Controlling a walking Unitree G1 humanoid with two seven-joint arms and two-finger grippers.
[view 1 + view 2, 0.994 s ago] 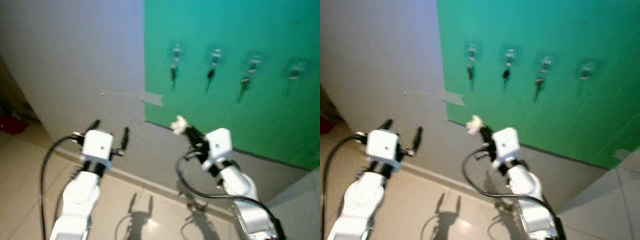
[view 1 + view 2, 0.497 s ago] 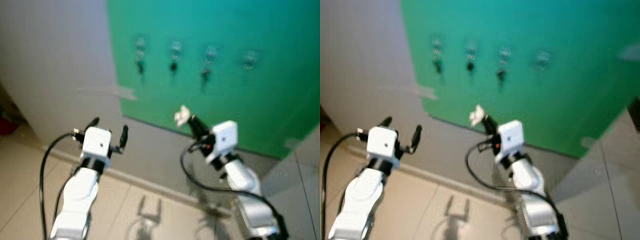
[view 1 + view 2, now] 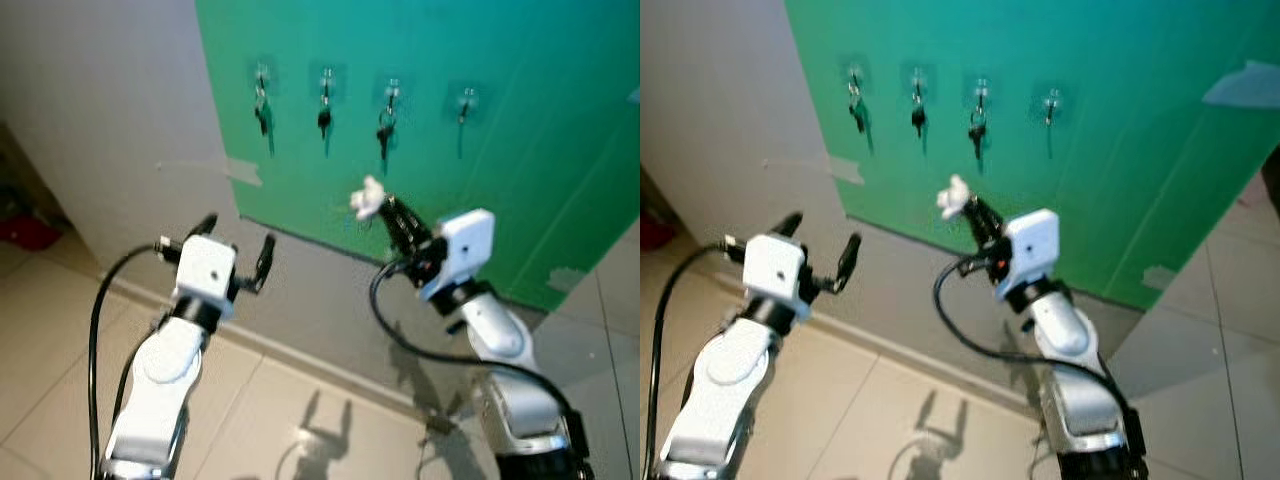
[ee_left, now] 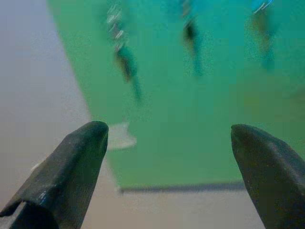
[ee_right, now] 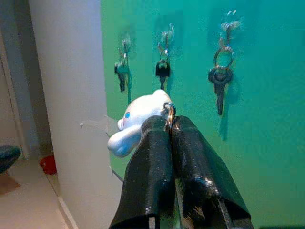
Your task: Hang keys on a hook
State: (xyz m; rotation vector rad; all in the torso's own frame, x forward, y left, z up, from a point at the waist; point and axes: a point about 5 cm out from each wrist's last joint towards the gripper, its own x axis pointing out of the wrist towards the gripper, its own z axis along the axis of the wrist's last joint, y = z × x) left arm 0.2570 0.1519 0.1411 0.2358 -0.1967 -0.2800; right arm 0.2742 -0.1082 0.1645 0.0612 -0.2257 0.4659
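Left eye view: A green panel (image 3: 480,120) is fixed to a grey wall (image 3: 100,110). Four hooks (image 3: 392,92) sit in a row near the panel's top. The three hooks toward the robot's left each carry a key; the fourth hook (image 3: 466,99), toward the right, carries no key that can be made out. The right gripper (image 3: 385,208) is raised in front of the panel, below the hook row and apart from it. Its fingers are clenched on a ring with a white charm (image 3: 367,197). The left gripper (image 3: 236,244) is held up in front of the grey wall, fingers spread, holding nothing. A tiled floor (image 3: 60,350) lies below.

Right eye view: The same layout. The charm (image 3: 954,195) sits at the right gripper's (image 3: 975,210) tip, below the third hook's key (image 3: 977,128). The left gripper (image 3: 820,245) stands released, level with the panel's lower edge.

Left wrist view: Two black fingers (image 4: 71,171) stand well apart. Between them the panel and blurred hanging keys (image 4: 125,64) are visible.

Right wrist view: The fingers (image 5: 147,176) are pressed together on a metal ring (image 5: 169,114). The white charm with a blue dot hangs from that ring, touching the fingertips. Three hung keys (image 5: 218,78) show on the panel beyond, apart from the gripper.
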